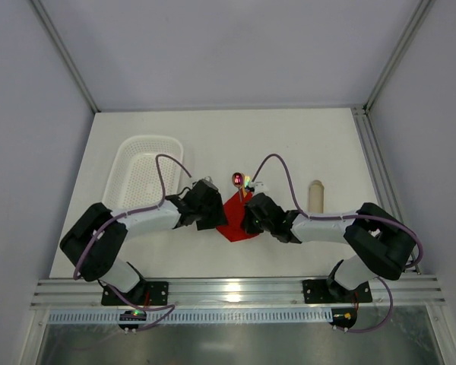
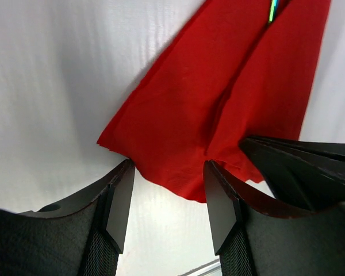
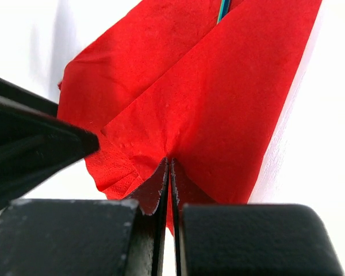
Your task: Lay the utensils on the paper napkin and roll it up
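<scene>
two utensils [image 1: 238, 179] inside folded napkin [image 1: 234, 219]; right gripper [image 3: 169, 165] pinches it, left gripper [image 2: 168, 175] parted.

The red napkin [image 1: 234, 222] lies folded over the utensils [image 1: 242, 181], whose shiny tips stick out beyond; the right gripper [image 3: 169, 167] pinches its near fold.

This was a robotics lab test cell. A plain white tabletop [image 1: 304, 144] was boxed in by bare pale grey wall panels [image 1: 213, 46] on silver aluminium frame posts [image 1: 399, 53]. A black-and-white left robot arm [image 1: 137, 220] and black-and-white right robot arm [image 1: 327, 226], trailing purple cables [image 1: 169, 156], were bolted to a slotted aluminium rail [image 1: 235, 290] at the near edge.
</scene>
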Motion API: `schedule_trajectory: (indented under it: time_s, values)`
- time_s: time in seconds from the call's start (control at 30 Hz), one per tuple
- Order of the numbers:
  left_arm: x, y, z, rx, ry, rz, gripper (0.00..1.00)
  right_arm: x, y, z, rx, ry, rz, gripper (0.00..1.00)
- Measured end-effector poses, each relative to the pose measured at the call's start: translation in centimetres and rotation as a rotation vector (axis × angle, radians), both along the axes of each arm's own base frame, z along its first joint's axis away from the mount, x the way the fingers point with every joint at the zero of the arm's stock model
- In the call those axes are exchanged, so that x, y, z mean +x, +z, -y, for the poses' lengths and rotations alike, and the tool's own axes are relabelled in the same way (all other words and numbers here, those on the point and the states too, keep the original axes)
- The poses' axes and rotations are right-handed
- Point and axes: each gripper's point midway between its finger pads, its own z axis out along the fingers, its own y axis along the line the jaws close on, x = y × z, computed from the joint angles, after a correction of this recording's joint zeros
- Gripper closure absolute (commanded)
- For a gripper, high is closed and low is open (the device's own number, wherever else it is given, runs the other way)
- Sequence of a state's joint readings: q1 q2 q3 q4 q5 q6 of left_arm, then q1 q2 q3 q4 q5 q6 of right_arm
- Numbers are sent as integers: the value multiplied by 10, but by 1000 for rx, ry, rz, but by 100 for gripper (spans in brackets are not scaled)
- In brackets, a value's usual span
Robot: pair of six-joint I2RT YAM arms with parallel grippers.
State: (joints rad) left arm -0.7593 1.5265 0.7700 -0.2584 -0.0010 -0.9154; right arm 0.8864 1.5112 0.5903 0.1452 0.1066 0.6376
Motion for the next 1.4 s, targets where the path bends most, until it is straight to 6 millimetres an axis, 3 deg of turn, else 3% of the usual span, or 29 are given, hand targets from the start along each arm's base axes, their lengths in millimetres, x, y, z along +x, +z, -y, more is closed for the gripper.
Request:
schedule_trajectory:
  time_s: [0.33,0.63,1.0,1.4]
  values:
    - [-15,3,31,-128,-8,-14,46,0,0,-1,20,-14,-3,96]
    - [-13,6,36,-191,11,29,47,0,0,-2,40,-21,2,96]
    - [-1,39,49,-330,1,151,46,0,0,-3,55,-30,1,96]
    - [-7,36,48,-351,11,171,45,0,0,-3,67,-32,5,96]
